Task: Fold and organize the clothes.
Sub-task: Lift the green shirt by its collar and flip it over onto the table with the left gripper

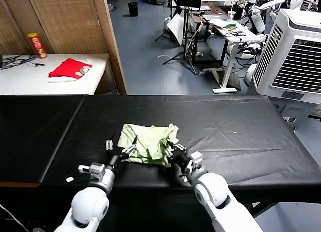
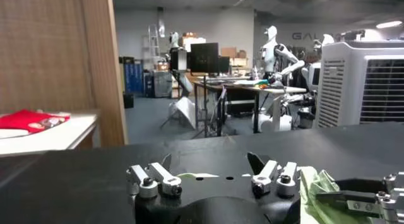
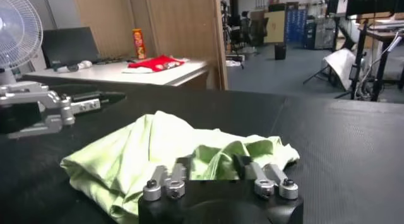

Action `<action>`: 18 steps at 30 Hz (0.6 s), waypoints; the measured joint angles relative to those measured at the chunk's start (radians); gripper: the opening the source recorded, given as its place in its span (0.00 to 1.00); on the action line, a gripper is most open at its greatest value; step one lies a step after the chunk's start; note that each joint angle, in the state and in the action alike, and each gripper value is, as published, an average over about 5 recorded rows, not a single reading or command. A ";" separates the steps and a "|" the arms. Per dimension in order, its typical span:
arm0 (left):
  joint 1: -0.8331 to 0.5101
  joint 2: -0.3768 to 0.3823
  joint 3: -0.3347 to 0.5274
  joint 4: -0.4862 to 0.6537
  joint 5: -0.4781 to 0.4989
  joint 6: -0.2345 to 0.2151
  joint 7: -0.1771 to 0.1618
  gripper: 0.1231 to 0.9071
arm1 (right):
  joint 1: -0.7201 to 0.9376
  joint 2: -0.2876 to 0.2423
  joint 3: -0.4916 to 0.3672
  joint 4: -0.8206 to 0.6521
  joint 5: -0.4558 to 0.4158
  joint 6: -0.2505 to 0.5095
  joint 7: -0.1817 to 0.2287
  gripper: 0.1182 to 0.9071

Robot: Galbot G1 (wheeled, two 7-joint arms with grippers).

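The pale lime-green shirt point(image 1: 148, 142) lies crumpled near the front edge of the black table point(image 1: 235, 132). My left gripper point(image 1: 120, 148) is raised above the table at the shirt's near left corner. It is open, and in the left wrist view point(image 2: 209, 163) only a sliver of cloth lies between its fingers. My right gripper point(image 1: 174, 151) is at the near right corner. In its wrist view the gripper point(image 3: 213, 163) has closed in on a bunched fold of the shirt point(image 3: 158, 143). The left gripper point(image 3: 38, 108) also shows there, beyond the cloth.
A red garment point(image 1: 70, 69) and a chip can point(image 1: 36, 45) lie on a white side table point(image 1: 30, 81) at the back left, in front of a wooden partition point(image 1: 108, 36). A large air cooler point(image 1: 296, 56) stands at the right. Bare black tabletop stretches to both sides.
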 joint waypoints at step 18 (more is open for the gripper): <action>0.030 -0.021 -0.017 0.005 0.018 -0.022 0.001 0.86 | -0.073 0.000 0.104 0.044 0.051 -0.061 0.022 0.45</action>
